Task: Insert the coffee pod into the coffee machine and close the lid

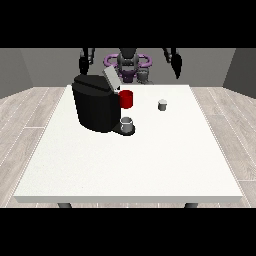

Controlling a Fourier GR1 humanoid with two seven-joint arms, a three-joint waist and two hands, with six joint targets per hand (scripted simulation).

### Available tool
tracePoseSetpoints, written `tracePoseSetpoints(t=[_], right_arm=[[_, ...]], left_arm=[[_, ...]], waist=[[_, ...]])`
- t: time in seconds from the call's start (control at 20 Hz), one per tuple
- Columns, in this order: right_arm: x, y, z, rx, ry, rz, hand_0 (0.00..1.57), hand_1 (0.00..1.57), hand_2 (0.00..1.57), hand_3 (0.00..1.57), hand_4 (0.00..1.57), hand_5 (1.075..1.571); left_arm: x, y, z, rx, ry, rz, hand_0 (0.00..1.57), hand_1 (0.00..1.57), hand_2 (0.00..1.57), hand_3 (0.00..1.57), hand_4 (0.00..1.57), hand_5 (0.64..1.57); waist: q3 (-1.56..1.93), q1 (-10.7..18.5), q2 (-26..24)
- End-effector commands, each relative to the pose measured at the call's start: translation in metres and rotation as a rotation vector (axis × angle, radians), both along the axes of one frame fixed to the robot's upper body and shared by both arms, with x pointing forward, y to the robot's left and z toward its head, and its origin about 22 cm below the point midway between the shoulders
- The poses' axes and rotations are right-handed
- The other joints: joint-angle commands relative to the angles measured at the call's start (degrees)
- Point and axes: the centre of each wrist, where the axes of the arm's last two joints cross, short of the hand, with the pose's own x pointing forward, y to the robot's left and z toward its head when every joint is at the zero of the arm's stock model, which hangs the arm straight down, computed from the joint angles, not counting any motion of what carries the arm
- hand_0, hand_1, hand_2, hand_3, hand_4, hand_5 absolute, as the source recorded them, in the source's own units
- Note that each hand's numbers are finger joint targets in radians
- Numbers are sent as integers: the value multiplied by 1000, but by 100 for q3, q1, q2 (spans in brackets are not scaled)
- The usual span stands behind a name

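Large white surface (125, 165) fills the middle, two dark legs (64, 205) showing under the near edge. Floor (25, 120) of light grey-brown wood planks on left and right. Plain grey walls (45, 65) at the far side, even flat light.

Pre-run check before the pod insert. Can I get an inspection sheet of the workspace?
Surface: white table, mostly bare in its near half.
Job's things: black coffee machine at the view's left, lid raised, red pod holder on its right side; small grey coffee pod standing alone to its right.
Clutter: grey cup on the machine's base.
Hands: hand at the view's left and hand at the view's right both raised at the far edge, holding nothing.
Cables: nothing seen.
Surroundings: wood-look floor, grey walls.
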Motion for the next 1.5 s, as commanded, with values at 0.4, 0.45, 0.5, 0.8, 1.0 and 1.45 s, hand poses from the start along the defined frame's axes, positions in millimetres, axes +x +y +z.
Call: tracePoseSetpoints(t=[0.4,0.45,0.5,0.8,1.0,1.45], right_arm=[[-16,-11,-19,49,-50,-169,0,0,0,0,95,1571],[-16,-23,-32,50,-47,-194,0,0,0,0,94,1571],[-16,-8,-18,48,-69,-151,0,0,0,0,181,1571],[-4,15,-6,65,-133,-69,0,0,0,0,158,1571],[3,23,8,69,-118,-82,0,0,0,0,168,1571],[20,20,11,81,-129,-101,0,0,0,0,259,1571]], left_arm=[[-16,19,-9,141,-74,-127,0,0,0,0,213,1571],[-7,15,10,194,-85,-155,0,0,0,0,0,1571],[-11,37,-15,204,-63,-121,0,0,0,0,0,1571],[39,70,22,219,-3,-70,0,0,0,0,0,1571],[53,61,11,273,64,-91,0,0,0,0,0,1571],[74,71,-7,335,142,-100,0,0,0,0,0,1571]], waist=[[-131,-247,-342],[-127,-173,-196],[-133,-390,-136],[-133,-735,306],[-133,-768,335],[-133,-677,735]])
